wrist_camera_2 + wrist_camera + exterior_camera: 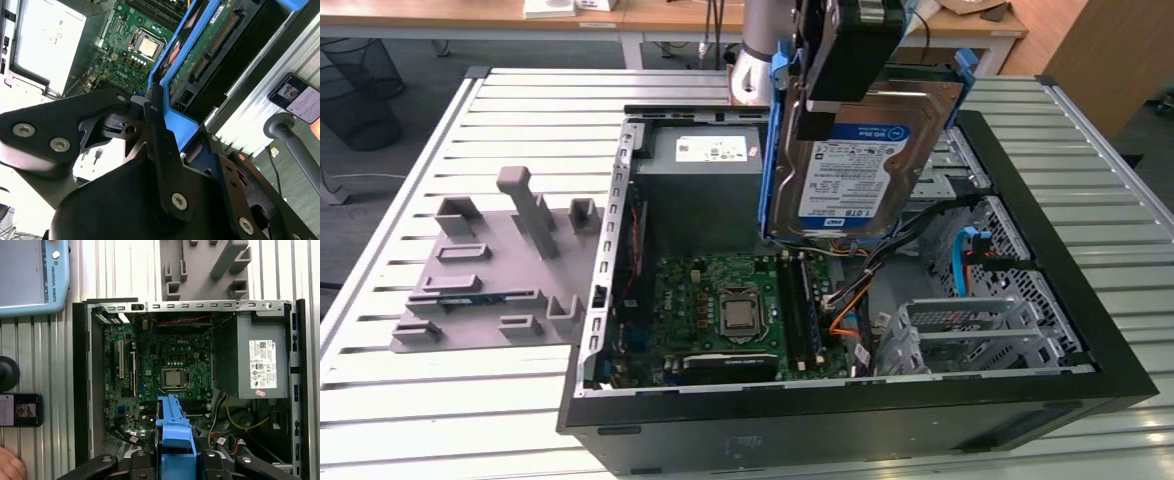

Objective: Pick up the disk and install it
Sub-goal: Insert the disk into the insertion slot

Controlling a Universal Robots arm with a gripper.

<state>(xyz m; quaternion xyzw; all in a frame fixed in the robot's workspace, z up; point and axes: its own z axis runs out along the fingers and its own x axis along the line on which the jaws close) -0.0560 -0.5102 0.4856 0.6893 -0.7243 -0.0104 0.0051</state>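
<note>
slatted metal table (pixel 400 400) carries an open computer case (pixel 854 425) lying on its side. the disk (pixel 854 170), a silver hard drive with a white-and-blue label and a blue frame (pixel 172 432) round its edges, hangs in the air above the case opening. it stands nearly on edge and a little tilted, label toward the exterior view.

my pincer (pixel 834 115) is clamped on the disk by its blue frame. in the second wrist view one black finger (pixel 160 145) presses flat against that frame. i judge the pick-up done and the installing not yet done: the disk touches nothing inside the case.

below the disk lie the green motherboard (pixel 720 300) and a bundle of orange and black cables (pixel 850 303). behind it stands the grey power supply (pixel 700 165). toward the exterior view's right sits a perforated metal drive cage (pixel 961 325), which looks to me unfilled.

the case's black walls ring all of this, so i judge the room open above the case and tight lower down, with the cables the nearest snag. on the table at the exterior view's left, right beside the case, rests a grey parts fixture (pixel 480 270).
</note>
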